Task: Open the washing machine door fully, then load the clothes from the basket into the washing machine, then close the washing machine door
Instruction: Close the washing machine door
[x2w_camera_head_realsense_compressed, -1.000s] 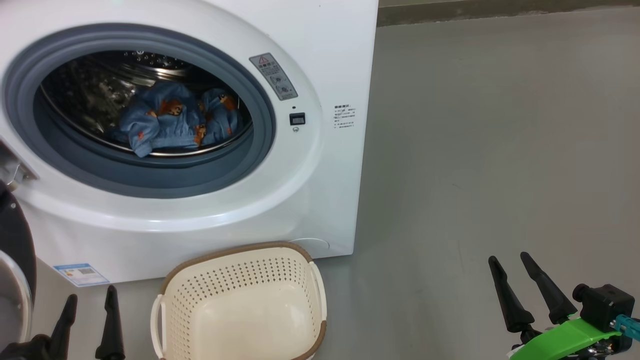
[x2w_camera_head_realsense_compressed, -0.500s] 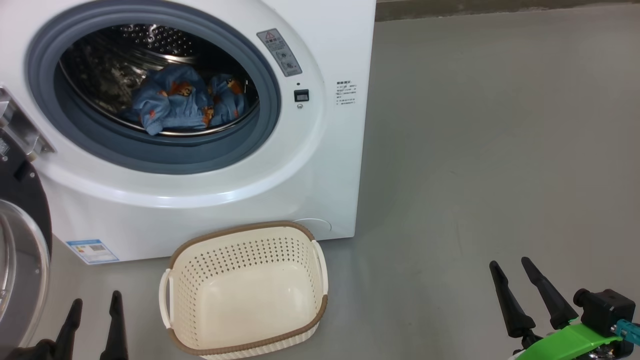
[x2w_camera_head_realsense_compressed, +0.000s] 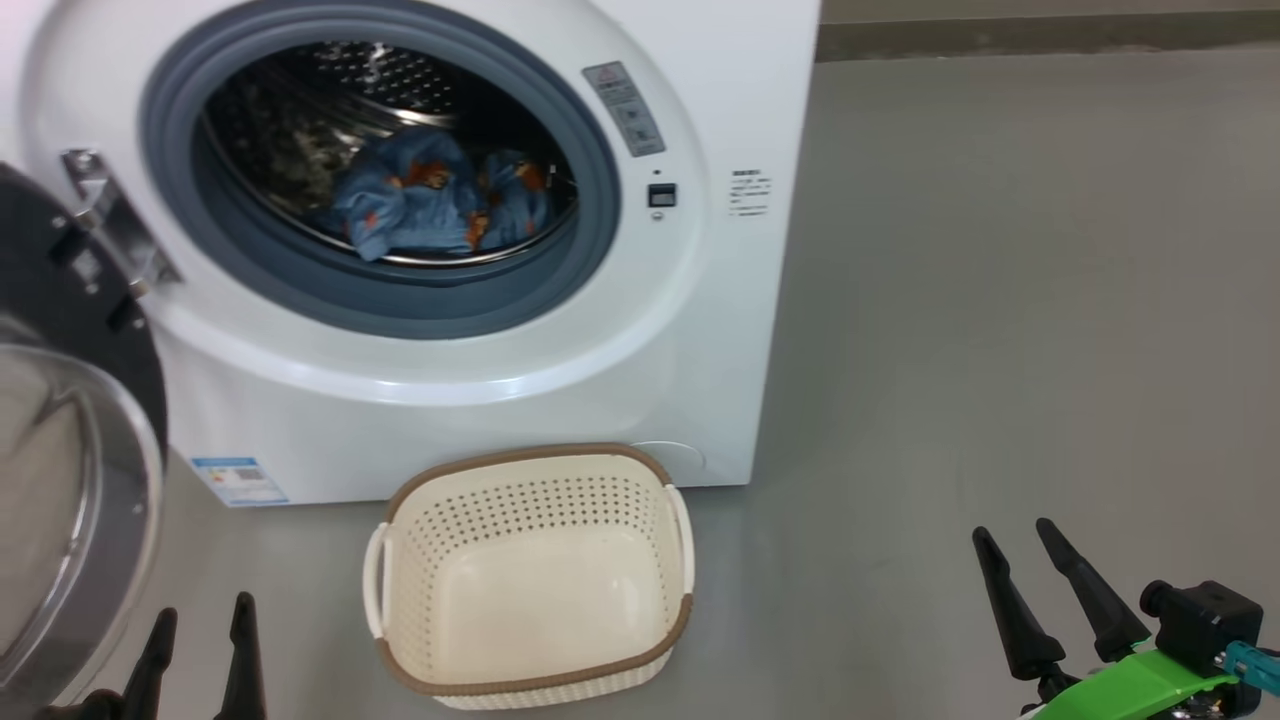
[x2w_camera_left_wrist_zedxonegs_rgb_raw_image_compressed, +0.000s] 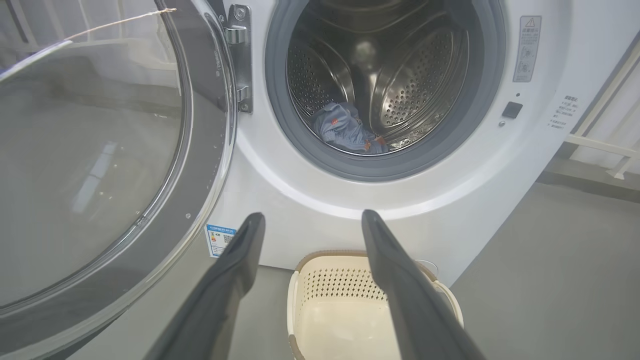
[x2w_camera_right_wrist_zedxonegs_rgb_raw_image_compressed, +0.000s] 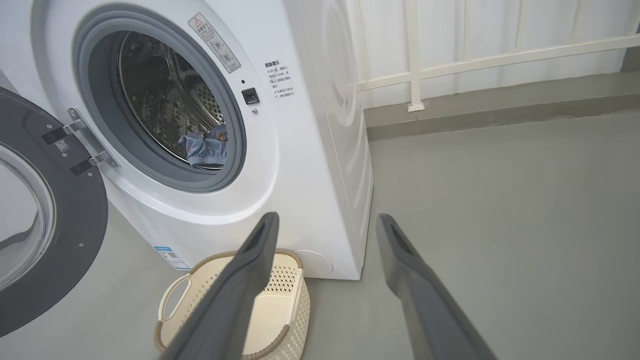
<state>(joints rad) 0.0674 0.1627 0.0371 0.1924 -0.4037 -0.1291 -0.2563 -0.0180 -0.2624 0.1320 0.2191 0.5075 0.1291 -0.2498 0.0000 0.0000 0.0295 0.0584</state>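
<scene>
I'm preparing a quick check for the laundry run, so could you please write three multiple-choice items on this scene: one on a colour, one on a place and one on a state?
1. What colour is the rim of the basket?
A) brown B) green C) black

2. Where do the clothes lie?
A) in the basket B) on the floor C) in the drum of the washing machine

3. How does the washing machine door stand?
A) shut B) open, swung aside C) taken off

Answers:
1 A: the woven-look band round the cream basket is brown.
2 C: the blue fabric sits in the steel drum, and the basket holds nothing.
3 B: the door hangs at the left of the head view, leaving the round opening uncovered.
</scene>
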